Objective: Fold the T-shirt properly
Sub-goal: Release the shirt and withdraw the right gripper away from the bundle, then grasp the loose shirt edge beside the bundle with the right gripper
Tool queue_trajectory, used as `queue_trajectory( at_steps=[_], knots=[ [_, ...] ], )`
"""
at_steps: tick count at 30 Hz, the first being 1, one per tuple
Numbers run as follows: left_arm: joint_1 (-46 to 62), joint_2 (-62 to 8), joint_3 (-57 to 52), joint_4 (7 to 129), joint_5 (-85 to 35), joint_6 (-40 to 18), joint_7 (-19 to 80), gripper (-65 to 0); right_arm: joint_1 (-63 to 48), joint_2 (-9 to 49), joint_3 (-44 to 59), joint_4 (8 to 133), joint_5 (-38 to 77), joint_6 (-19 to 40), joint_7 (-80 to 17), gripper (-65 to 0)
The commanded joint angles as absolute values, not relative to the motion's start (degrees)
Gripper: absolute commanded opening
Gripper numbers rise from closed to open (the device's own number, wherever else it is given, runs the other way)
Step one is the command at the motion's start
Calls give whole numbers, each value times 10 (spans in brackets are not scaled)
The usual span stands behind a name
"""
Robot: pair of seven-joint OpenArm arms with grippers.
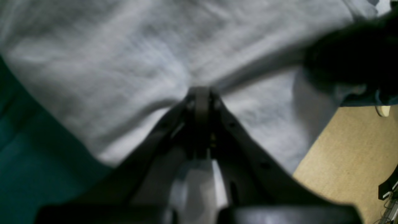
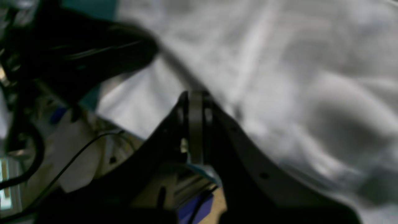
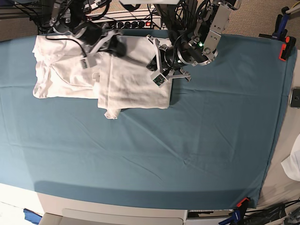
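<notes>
Robotics lab, clamped teal table cover (image 3: pixel 197 154), cables (image 3: pixel 117 18)

Both arms (image 3: pixel 206 33) are built of black and grey segments trailing black cables. Dark, wedge-shaped fingers (image 1: pixel 245 137) with small screw holes are seen. A green light (image 3: pixel 200 45) glows at 1 o'clock.

The T-shirt (image 3: pixel 133 77) is plain white, without print. It lies at the near right part of my table, partly folded: a flat section spreads to the right, and a squarer folded panel overlaps it on the left. A small tab of cloth protrudes at the panel's far edge. Surface shows soft creases.
</notes>
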State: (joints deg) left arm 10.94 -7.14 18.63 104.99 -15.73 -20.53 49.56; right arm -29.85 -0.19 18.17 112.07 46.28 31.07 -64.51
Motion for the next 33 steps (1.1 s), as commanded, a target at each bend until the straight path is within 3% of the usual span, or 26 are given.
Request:
queue_trajectory(
  at_steps=[1, 8, 14, 22, 29, 30, 32, 33],
  knots=[
    [107, -69, 186, 1058, -163, -208, 484, -650, -300, 6, 194, 1130, 455, 303, -634, -650],
    [106, -69, 186, 1058, -163, -208, 484, -650, -300, 54, 239, 1130, 392, 260, -625, -650],
    [106, -68, 186, 1058, -163, -208, 484, -650, -300, 74, 298, 1165, 419, 264, -619, -650],
    [106, -69, 186, 1058, -163, -208, 484, -650, -300, 75, 429, 1314, 425, 275, -597, -650],
    [106, -68, 186, 1058, -163, -208, 484, -650, -296, 105, 547, 1330, 344, 276, -566, -650],
    [106, -69, 186, 1058, -163, -208, 484, -650, -296, 112, 559, 1318, 338, 276, -559, -600],
    [106, -69, 186, 1058, -163, -208, 484, -650, -295, 126, 578, 1284, 328, 275, -546, -414],
    [106, -69, 186, 1058, -163, -208, 484, -650, -292, 133, 585, 1261, 327, 272, -540, -353]
  ],
)
